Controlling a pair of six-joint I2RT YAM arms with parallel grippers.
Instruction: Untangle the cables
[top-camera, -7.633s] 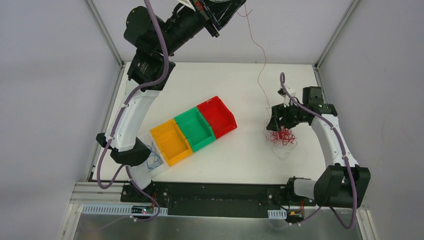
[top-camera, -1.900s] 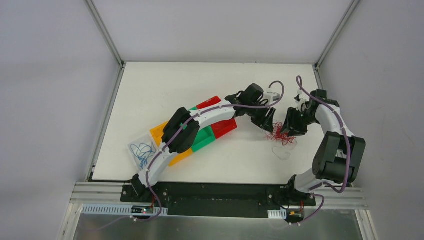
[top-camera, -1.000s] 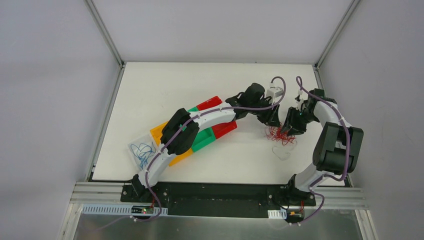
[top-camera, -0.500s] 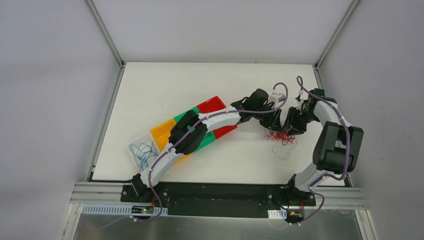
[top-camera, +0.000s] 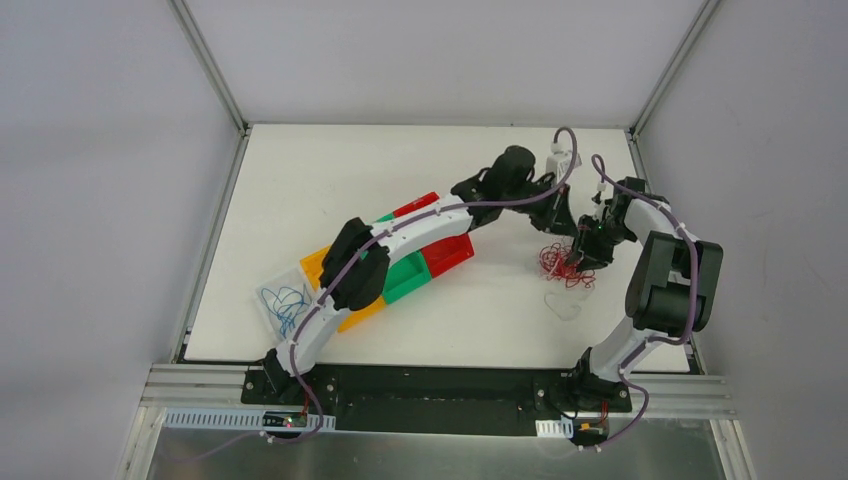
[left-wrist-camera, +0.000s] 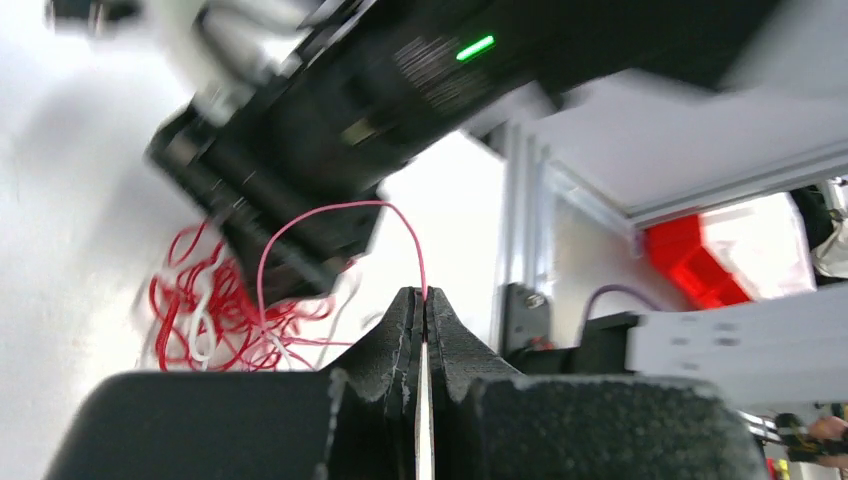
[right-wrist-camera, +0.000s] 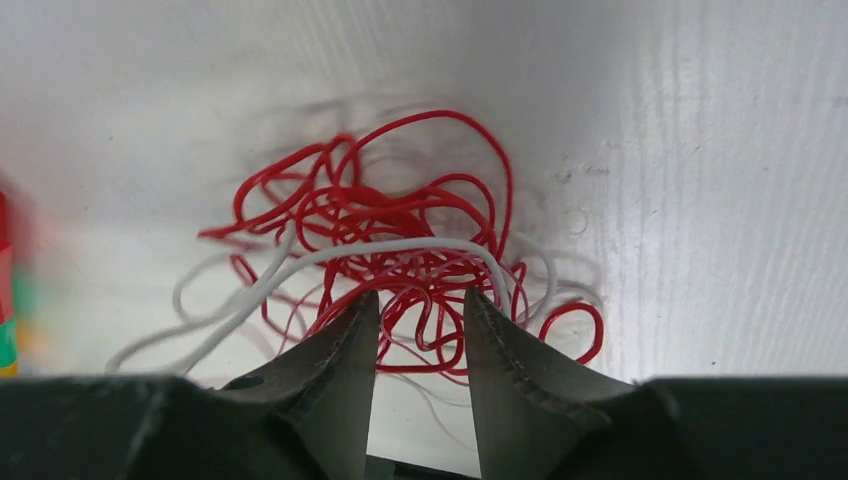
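The cables form a red and white tangle (top-camera: 560, 265) on the white table, right of centre. In the left wrist view my left gripper (left-wrist-camera: 423, 297) is shut on one thin red cable (left-wrist-camera: 330, 212), which arcs back down into the tangle (left-wrist-camera: 205, 310). From above, the left gripper (top-camera: 558, 212) sits just beyond the tangle. My right gripper (top-camera: 585, 250) stands over its right side. Its jaws (right-wrist-camera: 418, 300) are open, with red loops (right-wrist-camera: 400, 215) and a white cable (right-wrist-camera: 300, 263) lying at and between the fingertips.
Red (top-camera: 455, 250), green (top-camera: 405, 277) and yellow (top-camera: 318, 268) bins sit in a row under the left arm. A clear tray (top-camera: 268, 300) at their near-left end holds blue cables (top-camera: 287, 305). A loose white loop (top-camera: 566, 305) lies in front of the tangle.
My left gripper has shut on a red strand and drawn back from the tangle toward the far side. The right gripper has stayed at the tangle, still open.
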